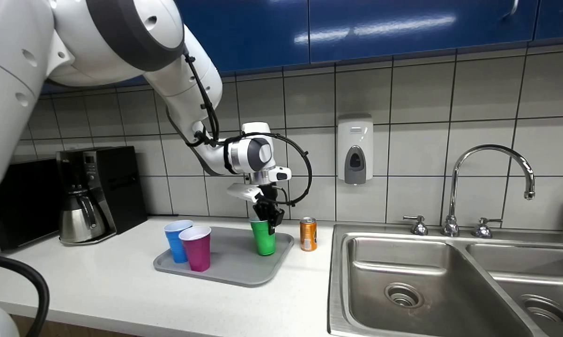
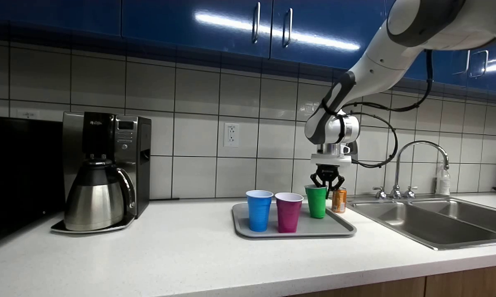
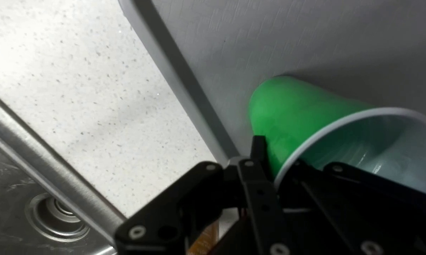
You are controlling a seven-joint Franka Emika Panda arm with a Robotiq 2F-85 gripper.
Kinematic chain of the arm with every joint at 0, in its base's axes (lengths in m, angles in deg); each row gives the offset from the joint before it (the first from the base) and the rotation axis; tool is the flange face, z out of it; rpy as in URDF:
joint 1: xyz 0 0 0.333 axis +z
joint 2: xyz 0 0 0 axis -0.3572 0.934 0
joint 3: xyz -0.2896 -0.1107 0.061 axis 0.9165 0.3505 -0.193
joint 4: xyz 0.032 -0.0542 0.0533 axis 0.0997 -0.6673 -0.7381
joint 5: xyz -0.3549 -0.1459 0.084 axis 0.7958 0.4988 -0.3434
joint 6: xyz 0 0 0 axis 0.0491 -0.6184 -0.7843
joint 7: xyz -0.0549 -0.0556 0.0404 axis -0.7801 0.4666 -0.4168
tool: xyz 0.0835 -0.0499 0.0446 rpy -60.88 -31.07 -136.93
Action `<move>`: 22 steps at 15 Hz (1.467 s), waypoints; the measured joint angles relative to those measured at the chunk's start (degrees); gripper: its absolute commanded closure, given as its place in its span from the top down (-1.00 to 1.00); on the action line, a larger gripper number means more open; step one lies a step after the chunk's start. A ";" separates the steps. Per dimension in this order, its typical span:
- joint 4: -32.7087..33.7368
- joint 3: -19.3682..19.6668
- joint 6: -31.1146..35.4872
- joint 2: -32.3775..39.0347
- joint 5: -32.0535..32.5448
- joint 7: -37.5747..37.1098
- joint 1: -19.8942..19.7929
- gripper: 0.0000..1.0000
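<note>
The gripper (image 2: 326, 189) points down over a gray tray (image 1: 234, 267), its jaws clenched on the side of a green cup (image 3: 287, 109). In the wrist view one jaw lies against the outside just below the rim, the opposite jaw sits inside the mouth, and the pale lip runs between the two. The green cup stands on the tray, near the edge closest to the sink (image 1: 339, 281), and looks roughly upright in both exterior views. At the far end of the tray from it stand a blue cup (image 2: 259, 212) and a magenta cup (image 2: 289, 214), both upright, near each other, with a narrow gap showing between them in an exterior view. An orange can (image 1: 308, 234) stands on the white surface (image 2: 190, 255) just beside the tray, on the sink side; in the wrist view only a sliver of it shows, mostly covered by the gripper. The steel sink has two basins and a curved faucet (image 1: 492, 148) behind them. A white arm (image 1: 183, 84) reaches down to the gripper in front of the tiled wall (image 1: 422, 93), where a soap dispenser (image 1: 355, 164) hangs beneath blue cabinets (image 2: 198, 37). Farther along the surface, past the cups, stands a coffee maker (image 2: 128, 156) with a metal carafe (image 2: 94, 208).
</note>
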 measured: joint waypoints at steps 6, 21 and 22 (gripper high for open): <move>-0.30 0.13 0.06 -2.90 -0.65 0.00 -0.01 -0.98; -13.19 3.28 0.08 -14.37 -0.72 0.00 -1.25 -0.98; -14.24 3.36 0.11 -15.11 -0.72 0.00 -1.45 -0.98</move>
